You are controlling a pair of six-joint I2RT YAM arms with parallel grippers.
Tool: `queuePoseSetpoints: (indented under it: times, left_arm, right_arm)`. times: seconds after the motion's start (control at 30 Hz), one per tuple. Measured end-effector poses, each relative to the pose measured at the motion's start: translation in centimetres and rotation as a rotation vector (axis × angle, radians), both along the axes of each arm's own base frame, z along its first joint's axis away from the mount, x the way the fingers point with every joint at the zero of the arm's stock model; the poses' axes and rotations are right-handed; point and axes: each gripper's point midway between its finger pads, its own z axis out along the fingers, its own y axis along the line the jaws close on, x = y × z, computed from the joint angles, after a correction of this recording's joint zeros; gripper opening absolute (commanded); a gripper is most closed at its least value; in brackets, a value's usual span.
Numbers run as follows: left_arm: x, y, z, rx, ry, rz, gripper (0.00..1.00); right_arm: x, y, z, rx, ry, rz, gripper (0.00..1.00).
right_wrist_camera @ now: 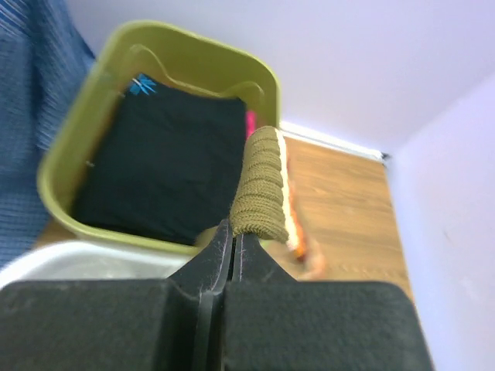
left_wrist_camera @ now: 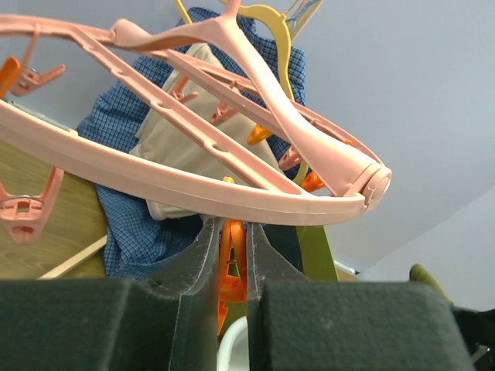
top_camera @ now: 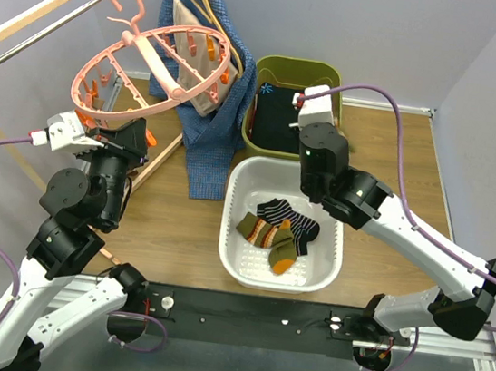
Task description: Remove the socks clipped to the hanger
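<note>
Counter (top_camera: 178, 231) of wood carries a white basket (top_camera: 229, 220) at its centre, used here as the reference point. The hanger (top_camera: 158, 68), a salmon-pink ring with spokes and dangling clips, hangs tilted from a rail, up and to the left of the basket. A blue garment (top_camera: 208, 144) hangs between the hanger and the basket's far left corner. A green bin (top_camera: 300, 64) with black clothing inside stands just beyond the basket's far rim.

Several striped socks (top_camera: 279, 231) lie in a loose pile inside the basket.

The right fingers (right_wrist_camera: 224, 247) are pressed fully together on an olive sock (right_wrist_camera: 259, 185), whose ribbed cuff stands up from the tips; they are positioned past the basket's far rim, over the green bin.

The left fingers (left_wrist_camera: 210, 243) sit left of the basket under the hanger's rim, closed to a narrow gap that pinches an orange clip (left_wrist_camera: 232, 270) between them.
</note>
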Motion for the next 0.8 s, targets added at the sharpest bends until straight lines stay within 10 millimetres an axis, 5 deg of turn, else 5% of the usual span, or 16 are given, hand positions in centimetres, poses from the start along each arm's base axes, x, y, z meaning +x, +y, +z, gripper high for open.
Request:
queuePoseSetpoints:
  times: [0.1,0.4,0.67,0.8]
  left_arm:
    - [-0.3,0.1,0.5,0.023,-0.004,-0.003,0.00]
    - [-1.4,0.1,2.7,0.132,0.011,-0.049,0.00]
    - [-4.0,1.0,6.4,0.156,-0.019,-0.088,0.00]
    - [-5.4,1.2,8.4,0.143,-0.062,-0.122,0.00]
  right_arm:
    - [-0.3,-1.2,-1.2,-0.020,0.016,-0.014,0.01]
    - [-3.0,0.8,-12.9,0.024,0.270,0.142,0.02]
    - [-5.9,3.6,-16.5,0.176,0.431,0.298,0.09]
    - [-7.6,4.5,-18.9,0.215,0.527,0.355,0.25]
